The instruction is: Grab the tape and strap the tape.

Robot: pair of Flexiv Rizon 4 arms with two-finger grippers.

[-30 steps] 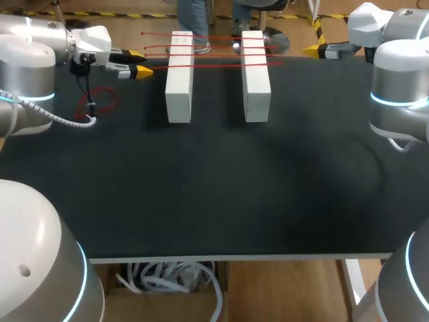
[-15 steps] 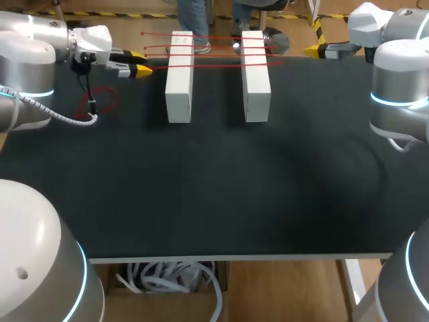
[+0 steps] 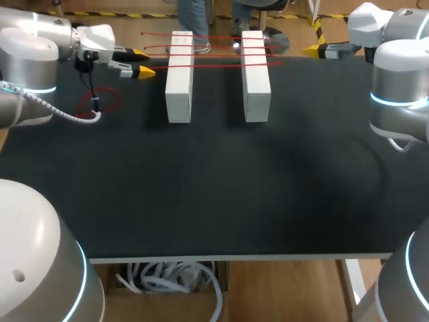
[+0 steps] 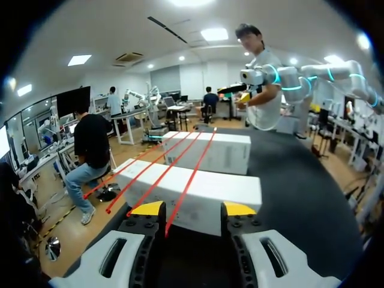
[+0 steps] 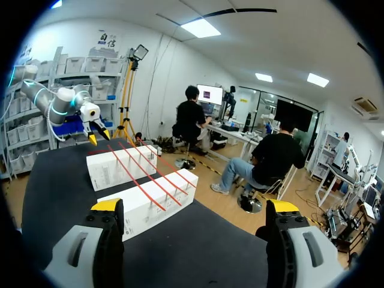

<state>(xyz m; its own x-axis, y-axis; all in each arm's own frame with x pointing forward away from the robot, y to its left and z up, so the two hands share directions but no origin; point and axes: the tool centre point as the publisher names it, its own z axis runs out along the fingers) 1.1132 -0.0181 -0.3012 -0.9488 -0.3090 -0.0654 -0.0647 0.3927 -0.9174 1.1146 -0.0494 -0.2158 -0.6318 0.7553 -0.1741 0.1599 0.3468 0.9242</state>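
The left hand (image 3: 144,64) is now brought a little closer to the red tapes (image 3: 214,57) than a moment ago. It is held open, and one tape end seems to lie between its fingers. The tapes are stretched over two white boxes (image 3: 179,77) at the far side of the bench (image 3: 214,188). The right hand (image 3: 314,49) is open too, off to the right. A grab looks close.

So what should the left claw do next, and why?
Probably close on the nearest red tape. The left claw is open, and that strip's end sits right inside it, not pinched yet, so a gentle squeeze would likely grab it.
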